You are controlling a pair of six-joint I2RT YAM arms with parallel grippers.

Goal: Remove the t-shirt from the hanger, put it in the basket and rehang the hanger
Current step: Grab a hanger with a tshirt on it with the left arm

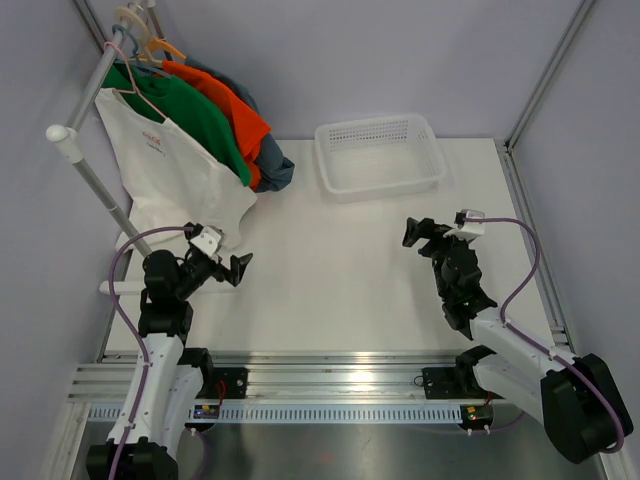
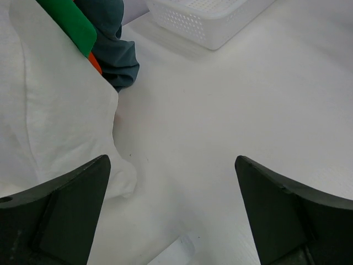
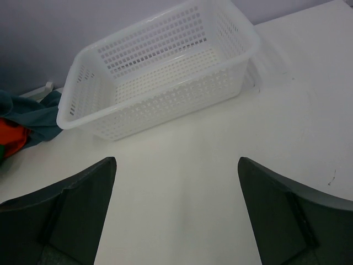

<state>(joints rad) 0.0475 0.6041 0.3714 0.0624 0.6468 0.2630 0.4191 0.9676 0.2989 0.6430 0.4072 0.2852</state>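
The white cotton t-shirt (image 1: 165,175) hangs on a pale pink hanger (image 1: 138,95) toward the far end of the slanted metal rail (image 1: 100,190), far left. Its lower hem rests on the white table (image 1: 340,280). A green shirt (image 1: 205,115), an orange shirt (image 1: 240,115) and a blue-grey shirt (image 1: 275,165) hang behind it.

The left gripper (image 1: 232,258) sits just beside the hem, released, jaws spread, nothing between them. Contact with the fabric cannot be determined.

The right gripper (image 1: 420,235) is released, jaws spread over bare table, facing the white perforated plastic basket (image 1: 345,185) at the far edge. Open surface lies between the two grippers.
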